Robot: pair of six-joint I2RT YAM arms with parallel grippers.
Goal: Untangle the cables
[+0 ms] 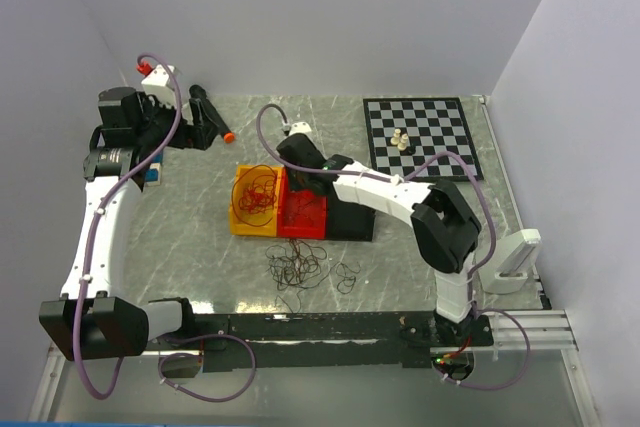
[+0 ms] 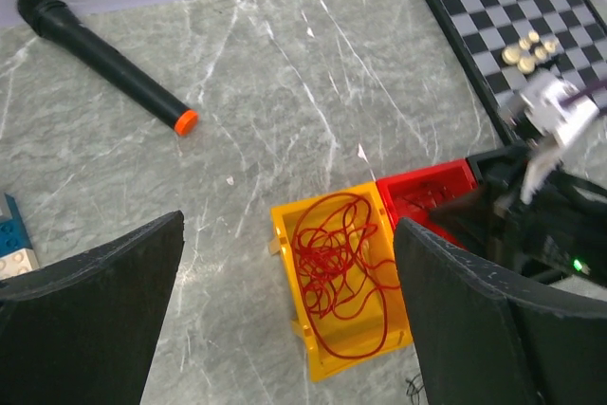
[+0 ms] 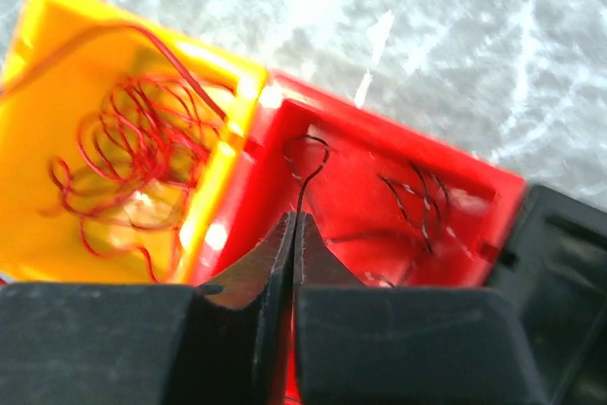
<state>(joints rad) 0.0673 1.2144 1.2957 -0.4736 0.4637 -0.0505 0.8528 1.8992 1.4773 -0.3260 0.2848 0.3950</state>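
Red cables lie coiled in a yellow bin, also seen from above. A few dark cables rest in the red bin beside it. More dark cables sprawl loose on the table in front of the bins. My right gripper hovers over the red bin, shut on one thin dark cable that rises from its tips and curls over. My left gripper hangs open high at the left with nothing between its fingers.
A black bin adjoins the red one on the right. A black microphone with an orange tip lies at the back left. A chessboard with a few pale pieces sits at the back right. A blue brick is at the left.
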